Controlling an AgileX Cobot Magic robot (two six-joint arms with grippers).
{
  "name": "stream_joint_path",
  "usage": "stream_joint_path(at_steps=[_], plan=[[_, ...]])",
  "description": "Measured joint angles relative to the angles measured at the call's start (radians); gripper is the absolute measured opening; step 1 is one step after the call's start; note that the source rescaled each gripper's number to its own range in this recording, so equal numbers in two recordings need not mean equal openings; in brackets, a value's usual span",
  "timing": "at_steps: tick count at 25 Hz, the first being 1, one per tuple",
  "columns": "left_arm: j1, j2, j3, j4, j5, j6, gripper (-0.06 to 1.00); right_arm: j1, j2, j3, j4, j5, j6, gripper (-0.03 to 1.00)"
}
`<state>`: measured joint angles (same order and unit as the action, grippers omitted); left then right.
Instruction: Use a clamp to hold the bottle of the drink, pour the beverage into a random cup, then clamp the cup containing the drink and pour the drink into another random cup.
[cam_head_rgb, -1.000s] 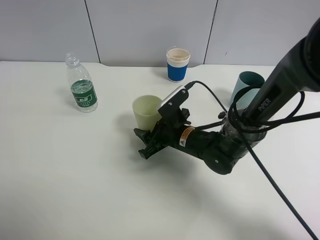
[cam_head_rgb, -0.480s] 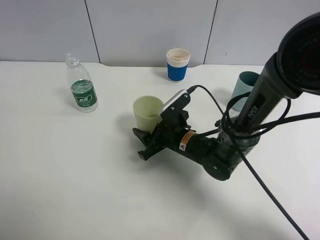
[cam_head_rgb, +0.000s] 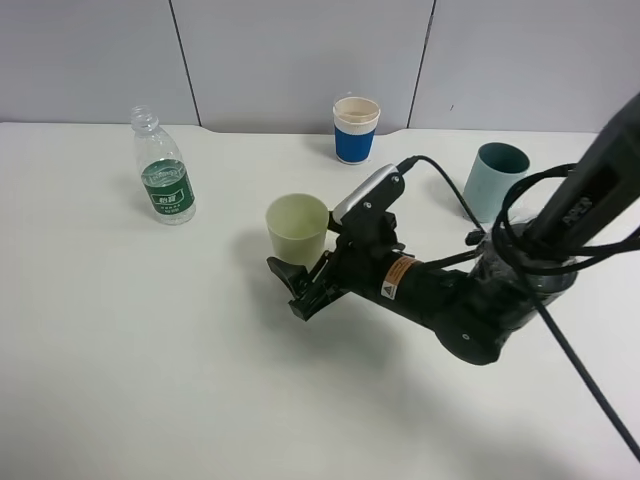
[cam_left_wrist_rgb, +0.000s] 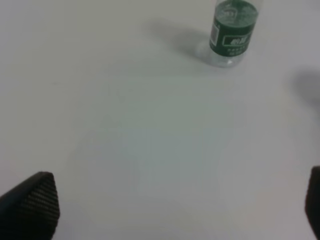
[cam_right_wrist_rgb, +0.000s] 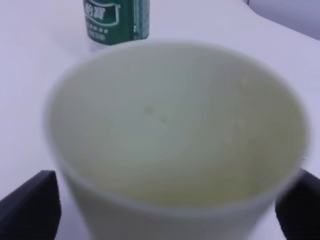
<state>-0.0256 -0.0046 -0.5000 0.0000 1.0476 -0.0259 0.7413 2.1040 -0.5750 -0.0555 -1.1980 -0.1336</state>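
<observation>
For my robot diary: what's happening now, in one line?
right gripper: open, at pale green cup | left gripper: open, empty | bottle: standing, untouched

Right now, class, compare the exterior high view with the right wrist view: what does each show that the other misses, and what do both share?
Only the exterior high view shows the blue cup and the teal cup. Only the right wrist view shows the inside of the pale yellow cup close up. Both share that cup and the green-labelled bottle.

The bottle (cam_head_rgb: 163, 168) carries a green label with white characters, illegible. The right arm (cam_head_rgb: 440, 295) bears an orange-and-white warning sticker, text unreadable.
</observation>
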Motion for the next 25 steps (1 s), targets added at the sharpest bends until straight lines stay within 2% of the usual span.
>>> stream_joint_path(at_steps=[9,11,14,17,20,22,25], plan=[[0.0,0.0,0.0,0.0,0.0,0.0,1.0,0.0,-0.314,0.236,0.028,0.026,0.064,0.76],[0.0,0.0,0.0,0.0,0.0,0.0,1.0,0.0,-0.401,0.268,0.064,0.074,0.073,0.76],[0.0,0.0,0.0,0.0,0.0,0.0,1.0,0.0,-0.539,0.286,0.157,0.205,0.068,0.76],[0.0,0.0,0.0,0.0,0.0,0.0,1.0,0.0,-0.648,0.288,0.263,0.309,0.005,0.76],[0.0,0.0,0.0,0.0,0.0,0.0,1.0,0.0,-0.73,0.288,0.344,0.355,-0.101,0.76],[0.0,0.0,0.0,0.0,0.0,0.0,1.0,-0.011,-0.77,0.289,0.371,0.365,-0.176,0.76],[0.0,0.0,0.0,0.0,0.0,0.0,1.0,-0.071,-0.814,0.287,0.374,0.384,-0.226,0.76]])
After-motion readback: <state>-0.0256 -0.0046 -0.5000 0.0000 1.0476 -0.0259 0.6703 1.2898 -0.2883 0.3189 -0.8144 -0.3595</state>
